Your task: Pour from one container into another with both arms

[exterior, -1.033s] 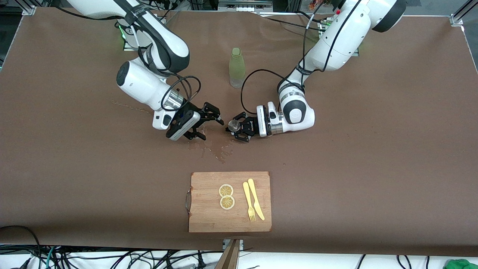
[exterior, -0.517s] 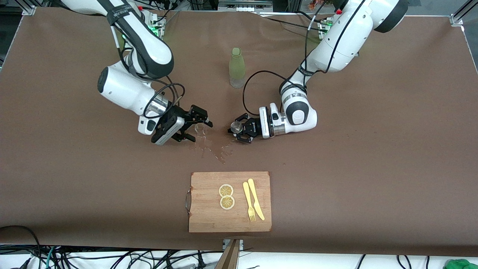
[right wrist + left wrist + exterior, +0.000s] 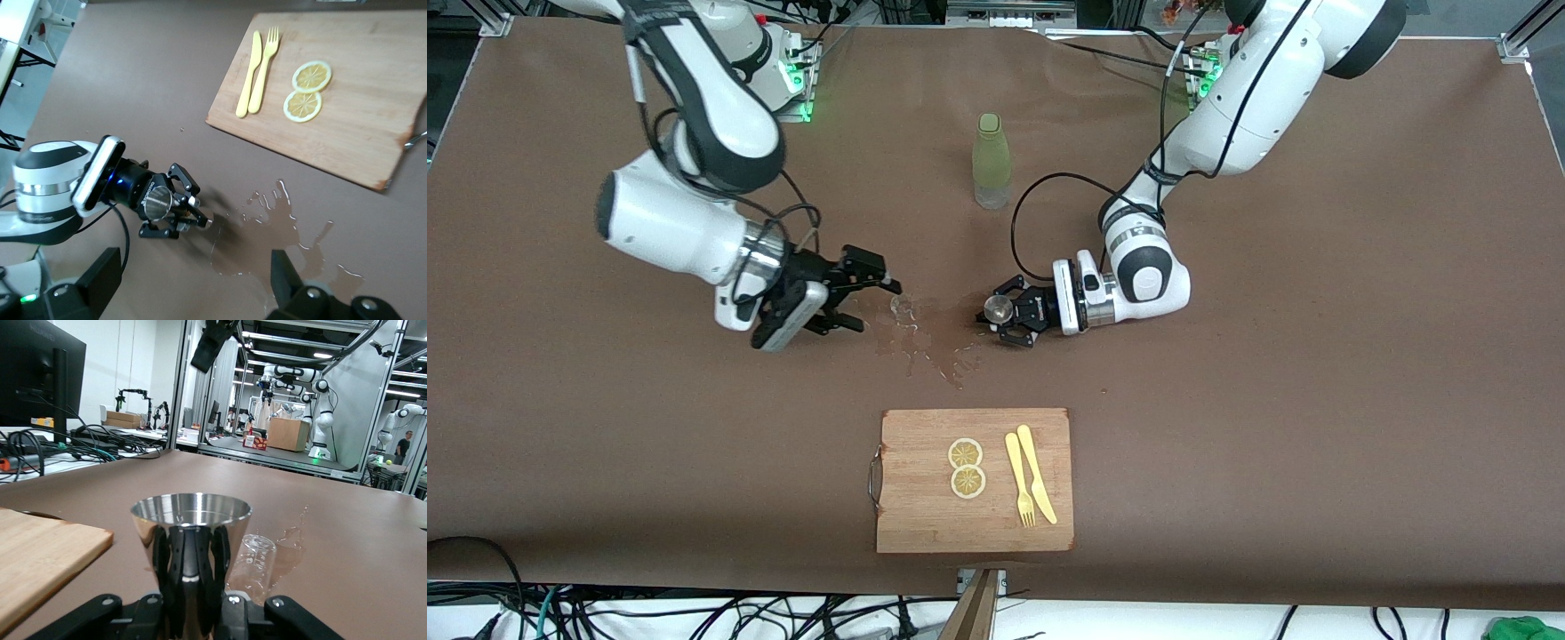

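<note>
cup point(image 3: 902, 307) now stands free on the table in the spill point(image 3: 929, 342), at 9 o'clock of the jigger point(image 3: 996, 308); right gripper point(image 3: 854, 298) has let go and backed off, fingers spread. left gripper point(image 3: 1009, 313) stays clenched on the jigger. pouring looks finished.
</note>
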{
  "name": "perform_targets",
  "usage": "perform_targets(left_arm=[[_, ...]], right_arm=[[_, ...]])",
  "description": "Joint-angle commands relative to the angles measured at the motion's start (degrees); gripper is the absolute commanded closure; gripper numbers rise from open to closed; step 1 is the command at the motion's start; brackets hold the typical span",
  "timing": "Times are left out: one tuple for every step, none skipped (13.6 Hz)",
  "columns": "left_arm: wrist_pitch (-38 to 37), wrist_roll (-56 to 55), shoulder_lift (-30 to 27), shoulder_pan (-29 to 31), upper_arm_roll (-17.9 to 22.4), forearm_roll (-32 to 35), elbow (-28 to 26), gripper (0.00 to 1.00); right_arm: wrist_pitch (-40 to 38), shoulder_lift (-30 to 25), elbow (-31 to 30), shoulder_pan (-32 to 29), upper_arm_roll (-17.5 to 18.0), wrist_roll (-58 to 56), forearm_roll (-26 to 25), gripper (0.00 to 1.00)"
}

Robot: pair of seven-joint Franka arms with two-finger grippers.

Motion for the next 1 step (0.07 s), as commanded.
perform_targets(left_arm=[[-0.4,0.9,-0.9,-0.1,-0.6,-0.8,-0.6,1.00]], right_arm=[[-6.2,-0.8,2.5,0.1,-3.1,-1.5,1.8,0.01]])
